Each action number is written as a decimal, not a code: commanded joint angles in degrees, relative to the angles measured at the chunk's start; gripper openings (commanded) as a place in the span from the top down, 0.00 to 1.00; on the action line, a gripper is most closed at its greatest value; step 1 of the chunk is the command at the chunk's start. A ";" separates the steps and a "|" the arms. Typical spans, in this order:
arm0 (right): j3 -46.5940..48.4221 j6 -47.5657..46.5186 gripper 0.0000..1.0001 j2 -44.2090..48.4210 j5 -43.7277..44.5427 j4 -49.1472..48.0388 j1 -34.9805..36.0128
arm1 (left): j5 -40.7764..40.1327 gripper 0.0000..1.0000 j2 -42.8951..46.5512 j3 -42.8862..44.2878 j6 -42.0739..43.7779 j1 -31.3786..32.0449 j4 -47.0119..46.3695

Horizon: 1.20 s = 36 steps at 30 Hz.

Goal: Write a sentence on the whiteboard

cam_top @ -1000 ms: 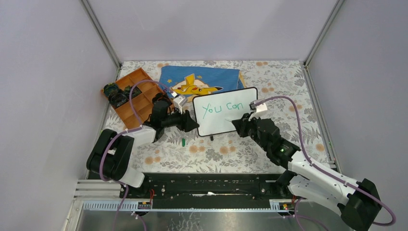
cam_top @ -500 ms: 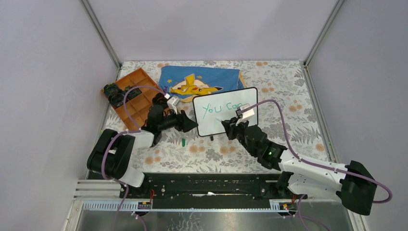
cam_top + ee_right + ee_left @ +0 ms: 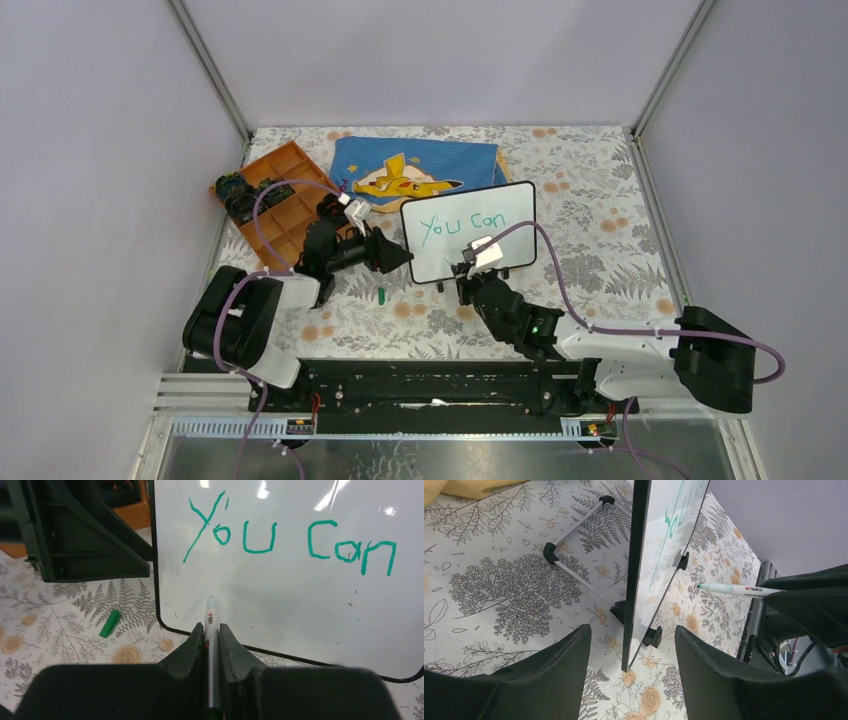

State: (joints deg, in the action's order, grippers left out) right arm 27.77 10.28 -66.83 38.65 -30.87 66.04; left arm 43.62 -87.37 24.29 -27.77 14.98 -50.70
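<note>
The small glossy whiteboard (image 3: 470,250), with a thin black frame and little black feet, stands tilted near the middle of the floral table cover (image 3: 600,200). It is just on the near side of the blue Pikachu cloth (image 3: 420,158). On its upper part the sentence (image 3: 274,537), in green handwriting, reads only "You Can".

The right gripper (image 3: 212,626) is closed tightly on a white marker pen (image 3: 210,611). The tip points at the blank lower left part of the board. Whether it touches, I cannot tell.

The left gripper (image 3: 632,628) is open, with one finger on each side of the board's left edge and both apart from it.

A small green cap (image 3: 109,623) lies on the table near the board's near left corner. An orange plastic compartment tray (image 3: 290,160) sits at the far left.
</note>
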 commanded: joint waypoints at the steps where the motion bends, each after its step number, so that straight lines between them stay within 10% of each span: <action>1: 2.23 -0.06 1.00 -2.98 7.73 -3.77 1.89 | 1.15 0.31 -0.35 -0.43 0.27 -0.22 -4.12; 36: 8.70 3.42 1.00 -12.79 9.82 -4.93 2.66 | 0.91 0.34 0.25 1.42 3.58 0.39 1.11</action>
State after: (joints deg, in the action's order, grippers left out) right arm 33.91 12.53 -78.98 45.91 -32.53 68.27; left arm 44.62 -88.01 24.43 -26.20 15.03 -49.54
